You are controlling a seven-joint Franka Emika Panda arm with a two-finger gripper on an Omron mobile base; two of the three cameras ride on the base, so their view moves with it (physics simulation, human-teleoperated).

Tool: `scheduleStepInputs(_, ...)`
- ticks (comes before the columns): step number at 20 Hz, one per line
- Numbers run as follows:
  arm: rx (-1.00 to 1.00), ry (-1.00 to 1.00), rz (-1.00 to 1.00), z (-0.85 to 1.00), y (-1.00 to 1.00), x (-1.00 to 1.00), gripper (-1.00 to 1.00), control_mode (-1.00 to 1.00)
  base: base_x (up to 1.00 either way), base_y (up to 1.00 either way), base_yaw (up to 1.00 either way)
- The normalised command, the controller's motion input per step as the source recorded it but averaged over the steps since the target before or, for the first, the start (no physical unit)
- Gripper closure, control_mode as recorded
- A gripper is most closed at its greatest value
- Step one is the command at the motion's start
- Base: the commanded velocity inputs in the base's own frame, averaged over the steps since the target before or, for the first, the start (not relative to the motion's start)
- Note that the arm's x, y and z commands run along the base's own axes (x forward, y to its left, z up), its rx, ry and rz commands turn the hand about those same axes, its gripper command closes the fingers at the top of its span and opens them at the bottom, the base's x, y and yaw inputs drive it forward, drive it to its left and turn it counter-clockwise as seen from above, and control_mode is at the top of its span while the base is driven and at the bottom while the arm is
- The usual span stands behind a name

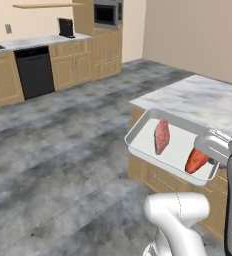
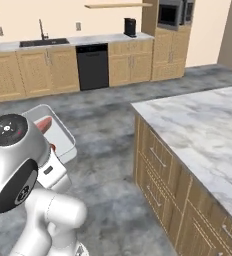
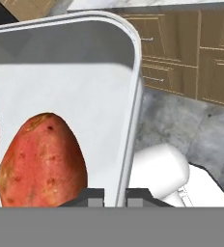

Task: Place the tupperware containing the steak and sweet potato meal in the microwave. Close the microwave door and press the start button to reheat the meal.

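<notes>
The tupperware is a shallow whitish tray hanging in the air, level, just off the corner of the island. In it lie the flat pinkish steak and the orange sweet potato. My gripper is shut on the tray's near right rim. In the hand view the fingertips straddle that rim, the gripper beside the sweet potato inside the tupperware. The tupperware peeks out behind my arm. A silver appliance with a dark window sits in the far tall cabinet; I cannot tell if it is the microwave.
The marble-topped island stands right behind the tray, its wooden drawers below. Along the far wall run wooden cabinets with a black dishwasher, a black coffee machine and a sink. Open grey floor lies between.
</notes>
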Motion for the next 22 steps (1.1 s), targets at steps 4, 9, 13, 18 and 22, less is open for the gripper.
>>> scheduleStepInputs(4,0.00,0.00,0.00,0.00,0.00,0.00,1.00,1.00,1.00,0.58,-0.05)
scheduleStepInputs(9,0.00,0.00,0.00,0.00,0.00,0.00,1.00,1.00,1.00,0.54,-0.08)
scheduleStepInputs(13,0.00,0.00,0.00,0.00,0.00,0.00,1.00,1.00,1.00,0.45,-0.14)
scheduleStepInputs(18,0.00,0.00,0.00,0.00,0.00,0.00,1.00,1.00,1.00,0.48,-0.18)
scheduleStepInputs(22,0.00,0.00,0.00,0.00,0.00,0.00,1.00,1.00,1.00,0.49,-0.20)
